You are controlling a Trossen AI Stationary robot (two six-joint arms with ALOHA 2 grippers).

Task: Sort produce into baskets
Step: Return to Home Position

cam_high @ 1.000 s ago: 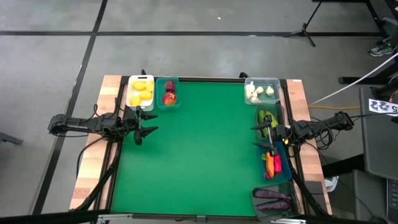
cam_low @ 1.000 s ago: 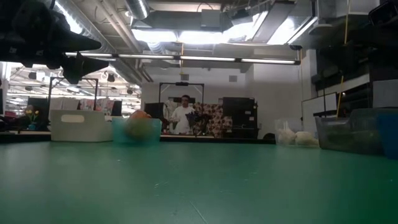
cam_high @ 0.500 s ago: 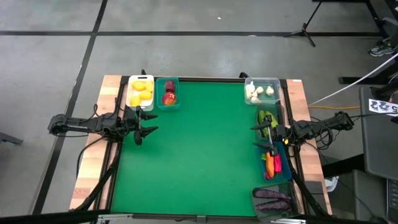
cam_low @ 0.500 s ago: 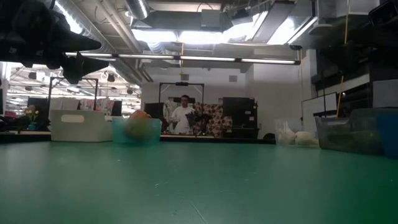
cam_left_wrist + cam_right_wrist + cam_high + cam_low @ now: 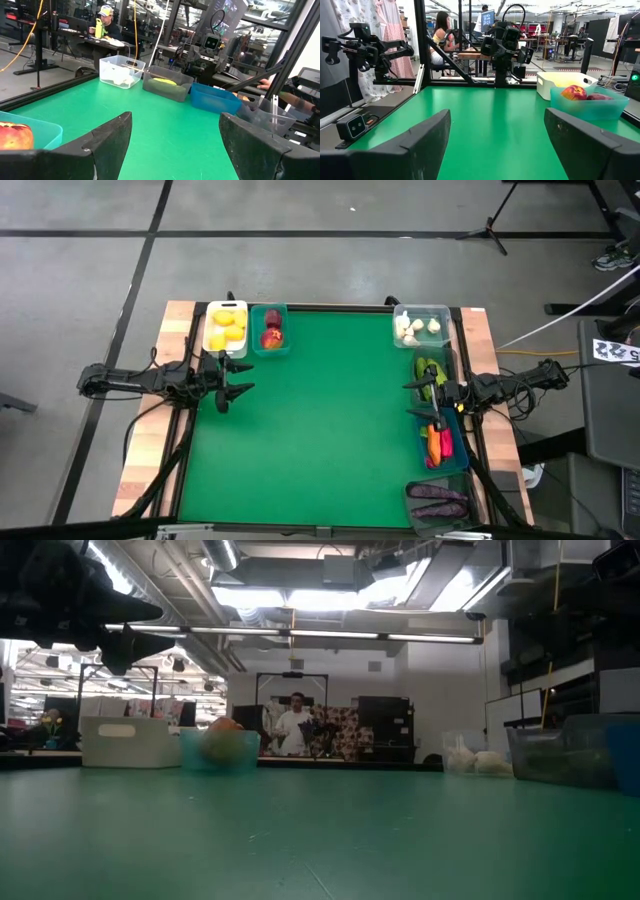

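Observation:
My left gripper (image 5: 240, 390) is open and empty above the table's left edge, near the white basket of lemons (image 5: 226, 328) and the teal basket of apples (image 5: 271, 330). My right gripper (image 5: 415, 400) is open and empty at the right edge, over the row of baskets there: clear with garlic (image 5: 420, 326), dark grey with cucumbers (image 5: 432, 370), blue with carrots and chilies (image 5: 442, 445), and a dark one with eggplants (image 5: 438, 502). All produce lies inside baskets. The apples also show in the right wrist view (image 5: 575, 92).
The green mat (image 5: 320, 420) fills the table between the two basket rows. Both arms reach in level from the left and right sides. A raised dark frame runs round the mat's edges. People sit and stand in the room beyond the table.

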